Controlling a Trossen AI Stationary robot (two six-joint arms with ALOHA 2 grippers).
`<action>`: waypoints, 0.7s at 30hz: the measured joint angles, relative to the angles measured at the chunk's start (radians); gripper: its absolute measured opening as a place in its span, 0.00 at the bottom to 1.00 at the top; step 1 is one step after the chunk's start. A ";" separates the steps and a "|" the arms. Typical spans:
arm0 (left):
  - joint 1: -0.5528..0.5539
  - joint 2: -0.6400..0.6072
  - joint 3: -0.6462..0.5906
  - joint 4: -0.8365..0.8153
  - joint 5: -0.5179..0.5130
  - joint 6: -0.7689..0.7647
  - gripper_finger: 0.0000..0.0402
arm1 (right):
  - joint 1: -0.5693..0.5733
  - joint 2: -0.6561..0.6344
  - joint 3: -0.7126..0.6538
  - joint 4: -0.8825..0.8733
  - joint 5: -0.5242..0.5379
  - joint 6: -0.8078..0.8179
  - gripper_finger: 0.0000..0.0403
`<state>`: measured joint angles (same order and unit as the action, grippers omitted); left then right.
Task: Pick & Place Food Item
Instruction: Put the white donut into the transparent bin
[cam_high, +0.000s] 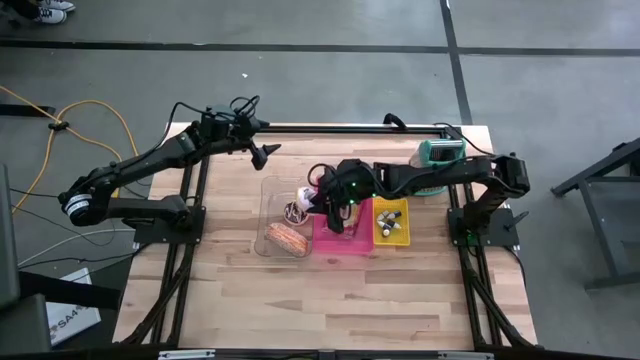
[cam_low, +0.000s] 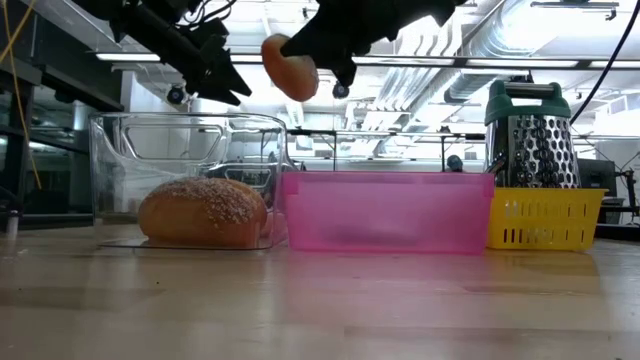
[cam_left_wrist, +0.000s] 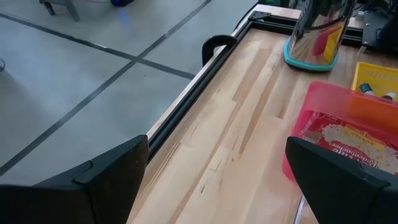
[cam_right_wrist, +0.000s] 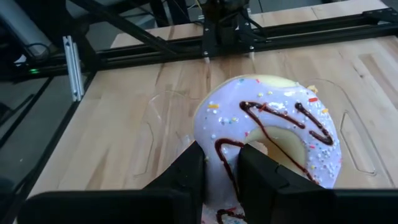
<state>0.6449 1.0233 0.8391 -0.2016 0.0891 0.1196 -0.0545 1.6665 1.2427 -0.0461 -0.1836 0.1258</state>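
A doughnut (cam_right_wrist: 267, 134) with pale lilac icing, chocolate drizzle and sprinkles hangs in the air in my right gripper (cam_right_wrist: 224, 177), which is shut on it. In the high view the doughnut (cam_high: 301, 194) is over the far right part of the clear container (cam_high: 268, 205). In the low view the doughnut (cam_low: 290, 68) hangs well above the container's rim (cam_low: 190, 118). A seeded bread roll (cam_low: 203, 212) lies on the container's floor. My left gripper (cam_high: 268, 152) stands open above the table's far left part, with nothing between its fingers. My right gripper pinches the near part of the doughnut's ring (cam_right_wrist: 221, 163) between its two fingers. One finger (cam_right_wrist: 264, 177) sits at the hole and the other (cam_right_wrist: 185, 174) outside the ring. The fingers come from the table's right side, slanting down. The doughnut is lifted clear, icing up.
A pink bin (cam_low: 385, 212) stands right of the clear container, with a printed packet (cam_left_wrist: 348, 140) in it. Beyond it is a yellow basket (cam_high: 392, 220) with small items, and behind that a metal grater (cam_low: 535, 140). Bare wood lies toward the table's near edge (cam_high: 320, 300).
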 joint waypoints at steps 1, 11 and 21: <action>0.000 0.000 0.000 0.002 0.000 0.000 0.93 | 0.003 0.000 0.000 0.000 -0.001 0.000 0.17; 0.000 0.000 0.000 0.009 0.000 0.000 0.93 | 0.017 0.000 0.000 0.000 -0.003 0.000 0.17; 0.000 0.000 0.000 0.009 0.000 -0.027 0.93 | 0.017 0.000 0.000 0.000 -0.002 0.000 0.17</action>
<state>0.6449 1.0233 0.8391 -0.1925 0.0895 0.0921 -0.0380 1.6669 1.2427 -0.0457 -0.1856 0.1261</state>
